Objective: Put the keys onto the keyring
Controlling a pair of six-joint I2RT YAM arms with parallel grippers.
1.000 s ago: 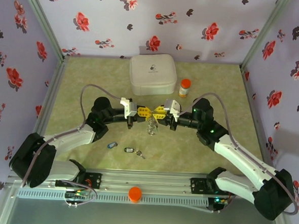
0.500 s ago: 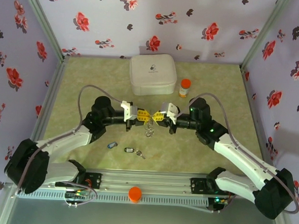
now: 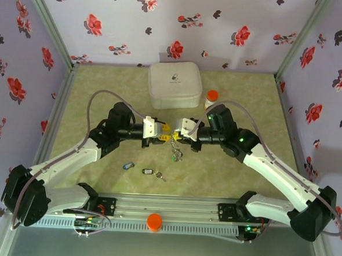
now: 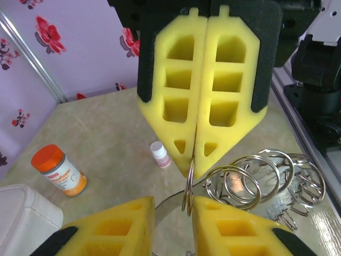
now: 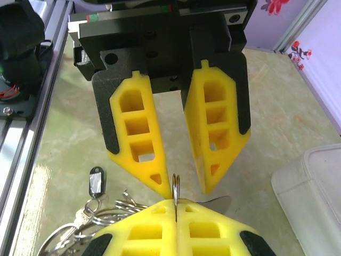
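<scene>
**Steel keyring (image 4: pixel 187 186) on a thin pinch**

It is dangling from the right gripper (image 5: pixel 175 207), which is clamping one ring at its tips. The left gripper (image 5: pixel 184 188) is facing it, jaws standing apart around that ring, gripping nothing. The keys (image 3: pixel 148 172) are lying on the table (image 3: pixel 103 89) beneath both. Likely risk: the floppy coil slipping free, the pinch catching only an edge.

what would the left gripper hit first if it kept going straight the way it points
The keyring loop between the part-open jaws of the left gripper, then almost at once the shut right gripper holding it; depth is unclear.
</scene>
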